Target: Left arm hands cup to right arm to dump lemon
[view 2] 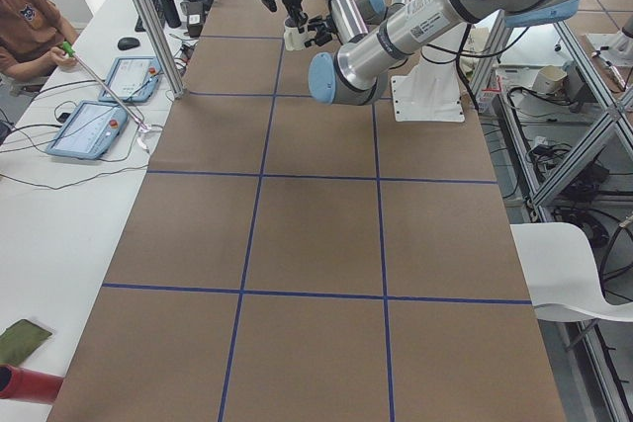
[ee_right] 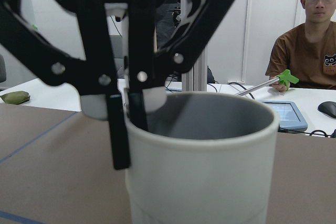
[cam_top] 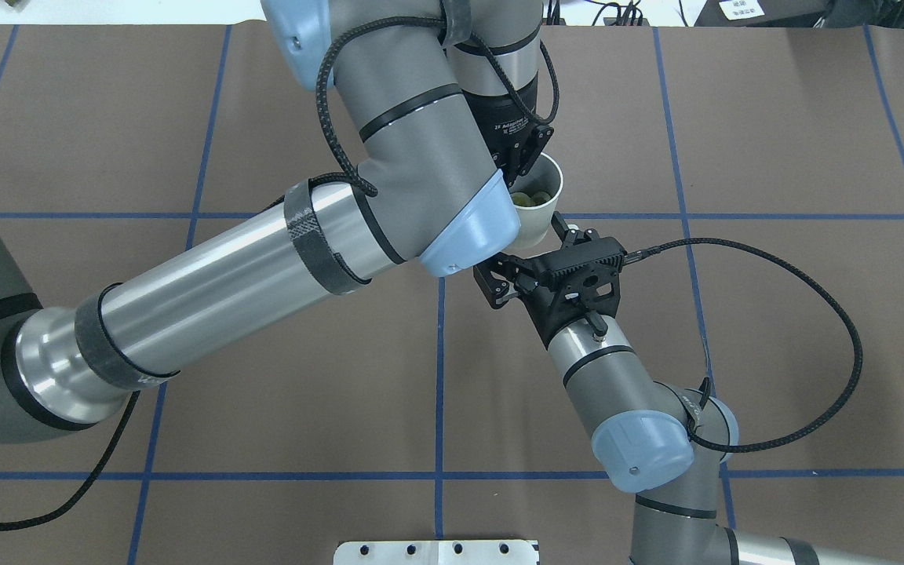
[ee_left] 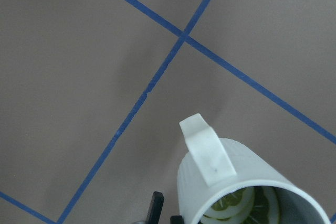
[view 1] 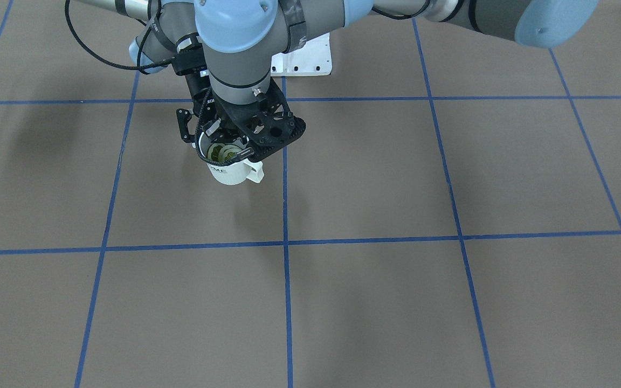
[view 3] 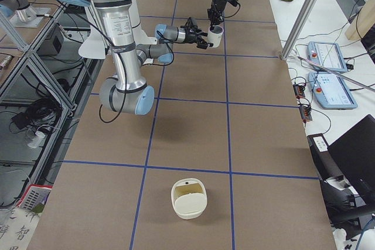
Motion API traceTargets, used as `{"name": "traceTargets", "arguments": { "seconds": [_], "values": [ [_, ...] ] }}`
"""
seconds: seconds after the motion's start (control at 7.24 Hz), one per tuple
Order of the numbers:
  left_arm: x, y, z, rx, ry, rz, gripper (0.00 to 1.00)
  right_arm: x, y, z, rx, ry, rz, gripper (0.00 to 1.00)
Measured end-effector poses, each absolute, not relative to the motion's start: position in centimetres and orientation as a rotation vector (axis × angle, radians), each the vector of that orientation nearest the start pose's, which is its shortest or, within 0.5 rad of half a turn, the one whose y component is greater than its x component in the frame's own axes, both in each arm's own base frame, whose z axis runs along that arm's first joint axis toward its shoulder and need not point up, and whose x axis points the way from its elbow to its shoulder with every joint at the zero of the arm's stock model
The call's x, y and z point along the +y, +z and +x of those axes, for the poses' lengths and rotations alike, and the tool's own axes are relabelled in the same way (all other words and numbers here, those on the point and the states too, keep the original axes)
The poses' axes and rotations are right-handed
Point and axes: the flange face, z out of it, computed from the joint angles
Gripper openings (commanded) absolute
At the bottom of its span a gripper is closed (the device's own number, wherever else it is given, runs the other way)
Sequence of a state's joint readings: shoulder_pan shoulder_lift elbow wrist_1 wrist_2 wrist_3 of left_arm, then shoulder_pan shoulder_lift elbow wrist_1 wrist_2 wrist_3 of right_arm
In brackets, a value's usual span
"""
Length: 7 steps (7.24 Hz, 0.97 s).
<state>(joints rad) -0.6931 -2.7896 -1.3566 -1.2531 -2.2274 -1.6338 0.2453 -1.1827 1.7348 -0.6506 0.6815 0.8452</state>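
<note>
The cream-white cup (view 1: 232, 173) hangs upright off the brown table, its handle toward my left. Pale yellow-green lemon slices (view 1: 221, 152) lie inside it and also show in the overhead view (cam_top: 529, 199) and the left wrist view (ee_left: 236, 205). My left gripper (cam_top: 521, 169) comes down from above and is shut on the cup's rim; the right wrist view shows one finger (ee_right: 118, 129) outside the wall and the other inside. My right gripper (cam_top: 530, 251) is level with the cup (cam_top: 532, 231), open, its jaws spread close to the near side, not gripping.
A white basket-like container (view 3: 188, 198) stands on the table toward the robot's right end. An operator (ee_right: 310, 51) sits at a side desk with tablets (view 3: 331, 57). The white base plate (view 1: 302, 56) lies behind the arms. Blue tape lines (view 1: 286, 242) grid the table.
</note>
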Motion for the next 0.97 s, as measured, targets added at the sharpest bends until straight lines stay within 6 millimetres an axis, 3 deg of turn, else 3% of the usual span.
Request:
{"name": "traceTargets", "arguments": {
  "seconds": [0.97],
  "values": [
    [-52.03, -2.53, 52.29, 0.819, -0.474, -0.406, 0.00, -34.28, 25.35, -49.98, -0.857, 0.287, 1.257, 0.96]
  ]
}}
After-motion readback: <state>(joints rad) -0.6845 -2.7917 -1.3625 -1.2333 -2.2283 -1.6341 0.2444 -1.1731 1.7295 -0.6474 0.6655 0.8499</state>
